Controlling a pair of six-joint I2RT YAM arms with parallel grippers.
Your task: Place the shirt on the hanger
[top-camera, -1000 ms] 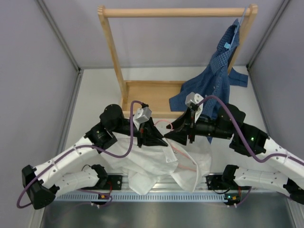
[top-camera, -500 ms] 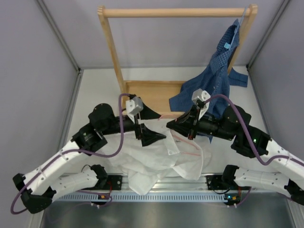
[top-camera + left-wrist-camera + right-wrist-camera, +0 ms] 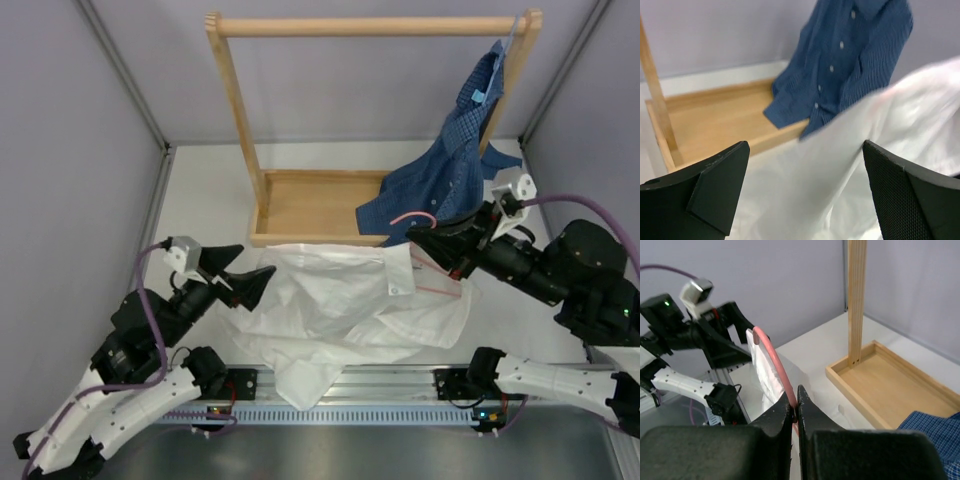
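Observation:
The white shirt (image 3: 330,310) hangs wrinkled from the hanger in front of the wooden rack; it fills the lower part of the left wrist view (image 3: 840,175). The pink hanger (image 3: 410,216) pokes its hook out at the shirt's right end, and its wire shows through the cloth (image 3: 438,290). My right gripper (image 3: 418,240) is shut on the hanger's hook wire (image 3: 774,362), with the shirt (image 3: 759,365) hanging just behind it. My left gripper (image 3: 243,272) stands open at the shirt's left edge, its fingers (image 3: 715,175) wide apart with nothing between them.
A wooden rack with a tray base (image 3: 310,205) and a top rail (image 3: 370,25) stands behind the shirt. A dark blue checked shirt (image 3: 450,165) hangs from the rail's right end and drapes onto the tray. Grey walls close in both sides.
My left gripper has opened, let go of the shirt and drawn back to the left. My right gripper has shut on the hanger and pulled it right, stretching the shirt out.

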